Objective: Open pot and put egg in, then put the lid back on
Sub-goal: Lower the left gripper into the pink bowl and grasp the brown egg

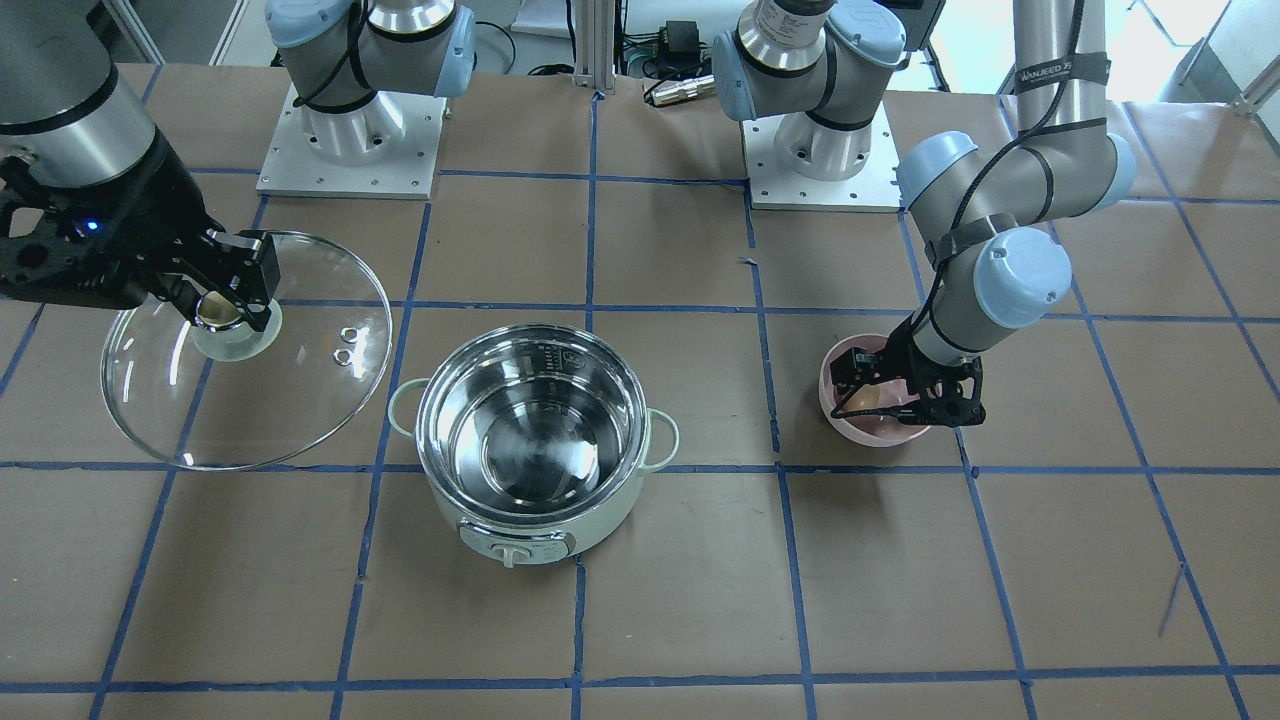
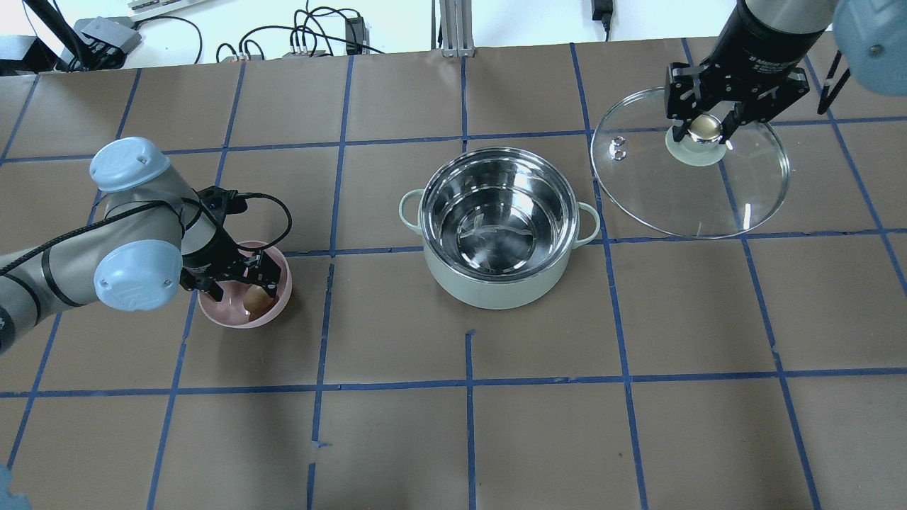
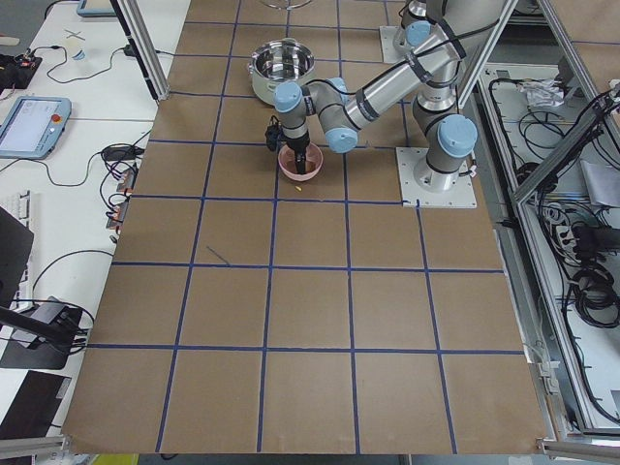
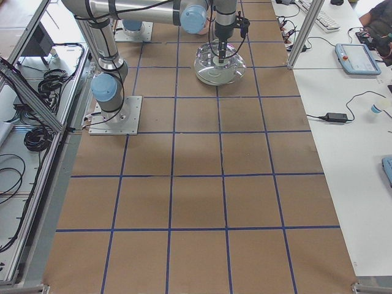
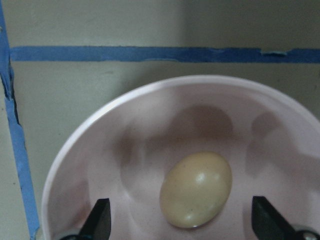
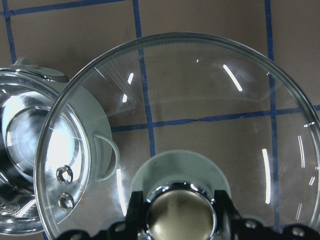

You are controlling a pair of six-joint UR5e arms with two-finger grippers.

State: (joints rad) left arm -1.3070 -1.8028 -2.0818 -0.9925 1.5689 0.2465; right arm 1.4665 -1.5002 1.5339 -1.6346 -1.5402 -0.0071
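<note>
**Pot open, egg in bowl, lid in right gripper**

- Pot (image 2: 496,292) stands mid-table, uncovered; steel inside bare.
- Egg (image 5: 196,189) lies in the pink bowl (image 2: 282,268), left of the pot and well apart from it.
- Left gripper (image 2: 241,283) is lowered into the bowl. Its fingers (image 5: 100,220) are spread wide, one on each side of the egg, touching neither side.
- Right gripper (image 2: 703,129) is clamped on the lid's knob (image 6: 181,215).
- Lid (image 2: 744,191) is held up to the far right of the pot. Its rim is clear of the table (image 2: 453,425).

Overhead and front views face each other, sharing the pot (image 2: 496,292), wrist cameras close in
</note>
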